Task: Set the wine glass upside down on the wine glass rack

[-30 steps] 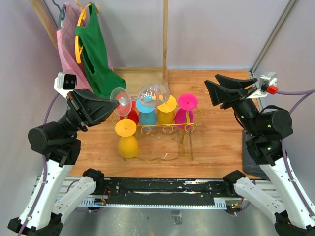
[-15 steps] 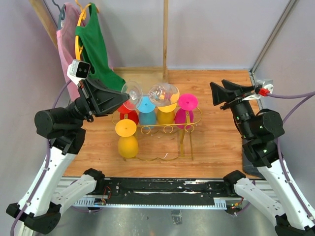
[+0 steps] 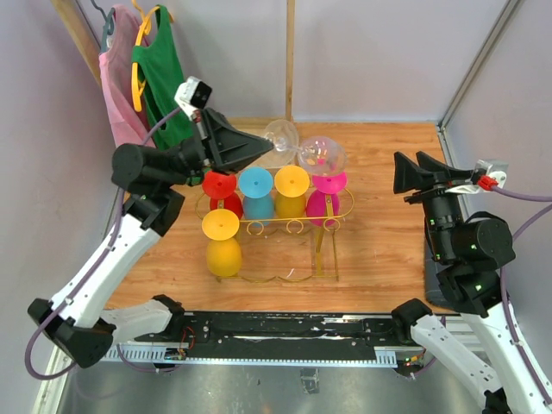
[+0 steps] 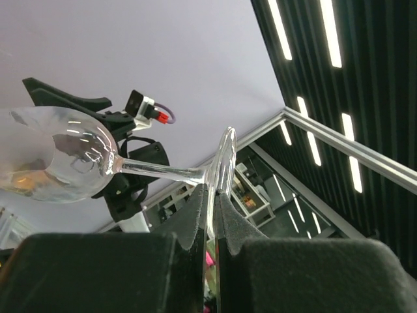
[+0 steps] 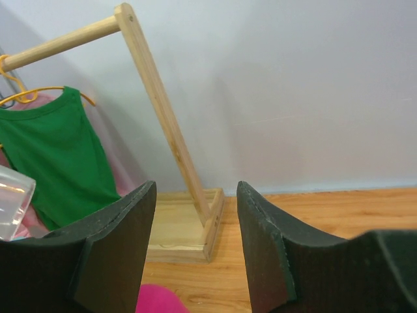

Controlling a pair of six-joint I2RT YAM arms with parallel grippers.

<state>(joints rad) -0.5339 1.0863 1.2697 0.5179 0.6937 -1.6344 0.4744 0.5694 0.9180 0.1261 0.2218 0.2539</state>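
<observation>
My left gripper (image 3: 264,147) is shut on the foot of a clear wine glass (image 3: 319,155), held on its side in the air above the back of the rack, bowl pointing right over the pink glass. In the left wrist view the fingertips (image 4: 203,195) pinch the foot's rim and the wine glass bowl (image 4: 55,156) points left. The gold wire rack (image 3: 276,226) stands mid-table with red, blue, yellow and pink glasses (image 3: 328,194) upside down on it. My right gripper (image 3: 412,172) is open and empty, right of the rack; it also shows in the right wrist view (image 5: 195,215).
A yellow glass (image 3: 222,246) hangs upside down on the rack at its front left. A wooden clothes stand (image 3: 289,78) with a green shirt (image 3: 168,95) and a pink garment is at the back; its base (image 5: 179,228) faces my right gripper.
My left arm has swung right and back, carrying the clear glass from the rack's left end to above its back. My right gripper has drawn back to the right.
</observation>
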